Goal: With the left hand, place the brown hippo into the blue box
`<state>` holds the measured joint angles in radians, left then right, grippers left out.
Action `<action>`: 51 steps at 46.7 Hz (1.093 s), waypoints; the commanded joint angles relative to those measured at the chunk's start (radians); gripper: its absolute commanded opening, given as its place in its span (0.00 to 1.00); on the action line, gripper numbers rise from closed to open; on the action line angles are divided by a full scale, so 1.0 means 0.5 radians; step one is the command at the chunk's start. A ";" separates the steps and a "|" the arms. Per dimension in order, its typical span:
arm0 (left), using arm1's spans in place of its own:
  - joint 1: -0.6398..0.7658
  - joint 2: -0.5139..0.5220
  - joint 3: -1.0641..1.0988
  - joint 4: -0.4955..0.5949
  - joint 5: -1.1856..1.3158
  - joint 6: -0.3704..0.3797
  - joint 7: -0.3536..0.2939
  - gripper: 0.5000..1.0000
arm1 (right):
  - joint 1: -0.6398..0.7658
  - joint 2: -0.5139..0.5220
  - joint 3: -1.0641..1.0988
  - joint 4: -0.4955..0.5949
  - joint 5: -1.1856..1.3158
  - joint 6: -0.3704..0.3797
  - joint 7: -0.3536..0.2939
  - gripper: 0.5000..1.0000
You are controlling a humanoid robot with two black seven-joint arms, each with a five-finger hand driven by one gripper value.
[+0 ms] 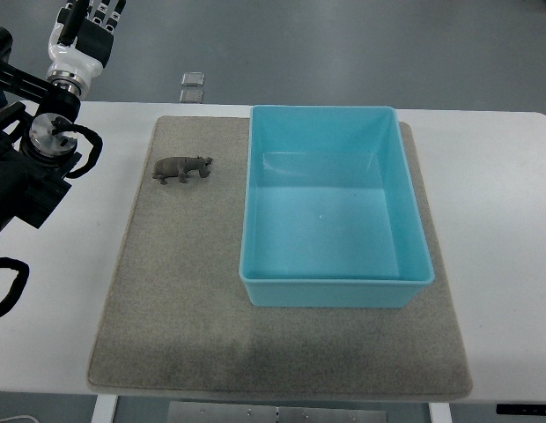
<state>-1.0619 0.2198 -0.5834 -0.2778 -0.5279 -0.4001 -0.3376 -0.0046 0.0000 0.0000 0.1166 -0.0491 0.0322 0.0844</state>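
left hand seemingly empty, far from hippo

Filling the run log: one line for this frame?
left hand: raised beyond table's far-left edge, holds nothing | brown hippo: on mat, left of blue box | box: empty | right hand: unseen | stage: pre-grasp

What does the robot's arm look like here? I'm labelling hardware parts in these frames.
Only the left arm shows: black housing, a round silver joint cap and a looping black cable. Its wrist section is white with a silver ring. The left hand is white and black with dark segmented fingers, cut off by the top edge. No right arm is visible.
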 commanded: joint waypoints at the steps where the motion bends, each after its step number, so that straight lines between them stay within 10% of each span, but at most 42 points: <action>1: 0.004 0.017 -0.036 0.010 -0.003 -0.001 0.000 0.99 | 0.000 0.000 0.000 0.000 0.000 0.000 0.000 0.87; 51: 0.025 0.005 -0.048 -0.024 0.031 0.091 0.006 0.98 | 0.000 0.000 0.000 0.000 0.000 0.000 0.000 0.87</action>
<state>-1.0480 0.2203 -0.6058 -0.2899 -0.5122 -0.3646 -0.3344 -0.0046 0.0000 0.0000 0.1166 -0.0491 0.0322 0.0844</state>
